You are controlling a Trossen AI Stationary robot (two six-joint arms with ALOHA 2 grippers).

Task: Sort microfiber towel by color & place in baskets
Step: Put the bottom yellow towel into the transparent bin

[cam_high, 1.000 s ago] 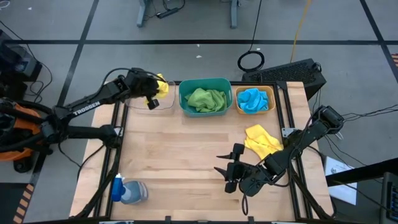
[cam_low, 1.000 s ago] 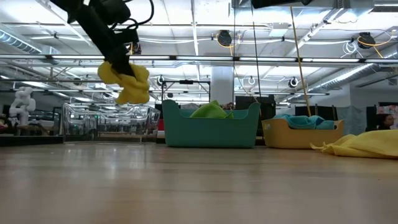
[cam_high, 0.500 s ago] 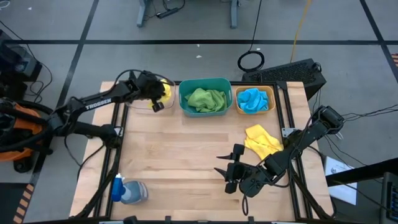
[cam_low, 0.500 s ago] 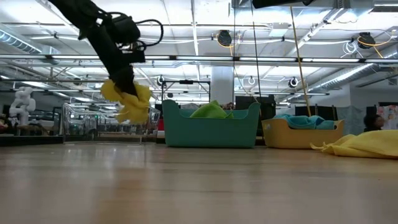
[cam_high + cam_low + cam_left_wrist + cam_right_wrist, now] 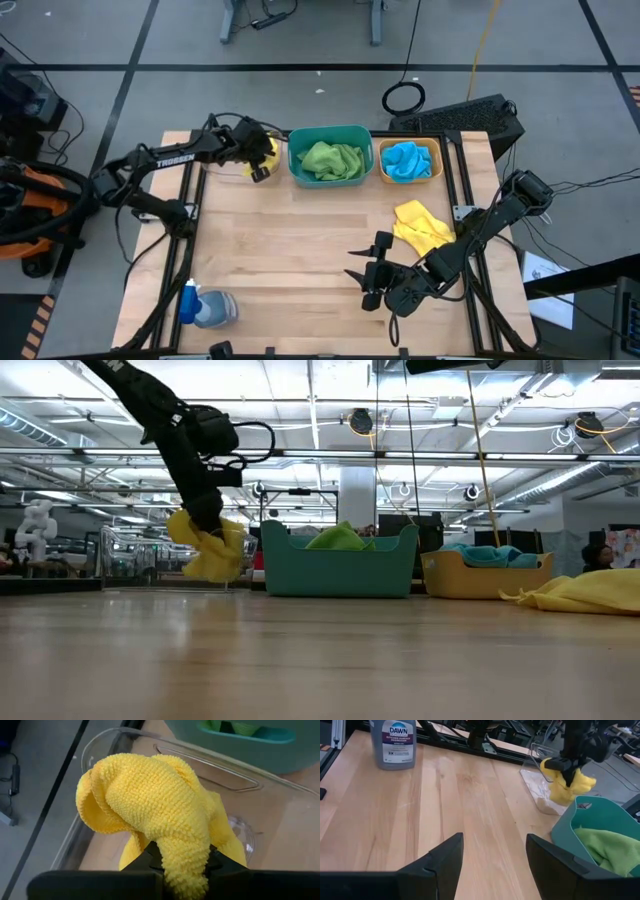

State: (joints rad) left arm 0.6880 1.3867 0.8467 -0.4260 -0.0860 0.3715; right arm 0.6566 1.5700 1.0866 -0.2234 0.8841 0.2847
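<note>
The left end effector point(image 5: 258, 160), in the upper left of the high view, is clamped on a yellow microfiber towel point(image 5: 160, 815), which hangs from its fingers over the clear basket point(image 5: 220, 775) beside the teal basket point(image 5: 330, 155). The right end effector point(image 5: 365, 275) hovers above the worktop point(image 5: 290, 250) at lower right, fingers spread and holding nothing, near a second yellow towel point(image 5: 420, 225).
</note>
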